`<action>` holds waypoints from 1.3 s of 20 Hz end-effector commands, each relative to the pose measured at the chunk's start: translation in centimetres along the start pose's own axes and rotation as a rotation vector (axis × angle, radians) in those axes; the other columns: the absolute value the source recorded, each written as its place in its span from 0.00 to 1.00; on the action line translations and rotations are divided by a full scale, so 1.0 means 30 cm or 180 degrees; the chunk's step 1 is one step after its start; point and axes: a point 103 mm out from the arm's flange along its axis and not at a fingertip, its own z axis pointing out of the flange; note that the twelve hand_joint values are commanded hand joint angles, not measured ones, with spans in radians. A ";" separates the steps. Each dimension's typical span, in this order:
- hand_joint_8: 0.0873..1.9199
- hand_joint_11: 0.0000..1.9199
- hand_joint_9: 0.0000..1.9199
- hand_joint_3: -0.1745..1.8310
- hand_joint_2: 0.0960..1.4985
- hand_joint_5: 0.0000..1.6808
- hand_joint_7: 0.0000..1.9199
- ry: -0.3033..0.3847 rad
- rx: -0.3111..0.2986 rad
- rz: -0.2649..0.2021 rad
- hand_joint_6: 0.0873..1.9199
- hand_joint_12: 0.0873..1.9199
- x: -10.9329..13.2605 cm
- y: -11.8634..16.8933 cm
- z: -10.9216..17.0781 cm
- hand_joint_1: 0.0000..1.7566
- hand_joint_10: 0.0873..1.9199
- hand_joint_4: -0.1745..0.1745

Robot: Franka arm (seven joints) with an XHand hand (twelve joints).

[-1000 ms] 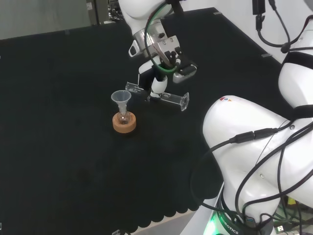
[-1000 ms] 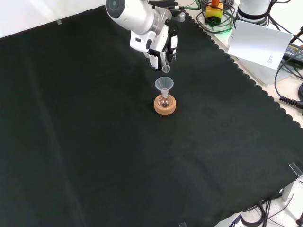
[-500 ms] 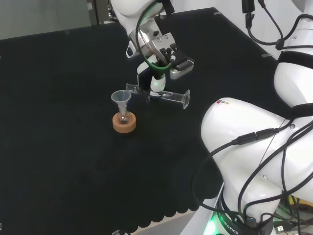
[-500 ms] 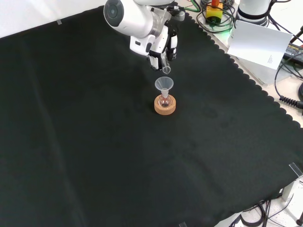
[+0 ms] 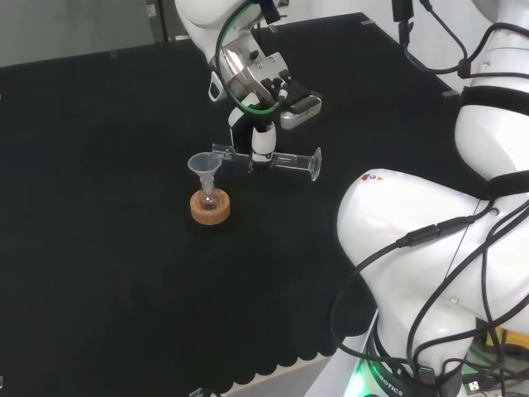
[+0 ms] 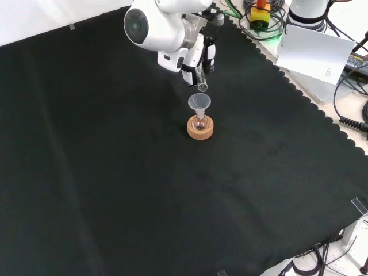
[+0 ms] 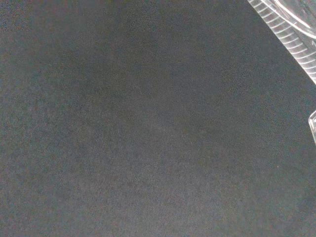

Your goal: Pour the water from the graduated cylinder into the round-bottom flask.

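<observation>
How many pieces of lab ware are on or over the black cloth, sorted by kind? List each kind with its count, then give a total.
Cylinder, held by the hand: 1
Funnel: 1
Flask: 1
Cork stand: 1
Total: 4

Even, bright overhead light on matte black cloth (image 6: 115, 172); faint shadows, grainy wrist view.

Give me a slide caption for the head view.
Hand holds graduated cylinder level beside funnel in flask.
</observation>
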 end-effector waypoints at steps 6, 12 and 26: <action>0.58 0.61 0.72 0.07 0.76 0.56 0.48 -0.0065 0.0230 0.0140 0.38 0.36 -0.003 -0.005 -0.019 0.77 0.07 0.16; 0.59 0.61 0.72 0.07 0.76 0.56 0.48 -0.0109 0.0348 0.0216 0.38 0.36 0.007 -0.008 -0.037 0.77 0.07 0.15; 0.59 0.60 0.72 0.07 0.76 0.56 0.47 -0.0160 0.0505 0.0347 0.39 0.36 0.021 -0.008 -0.058 0.77 0.07 0.15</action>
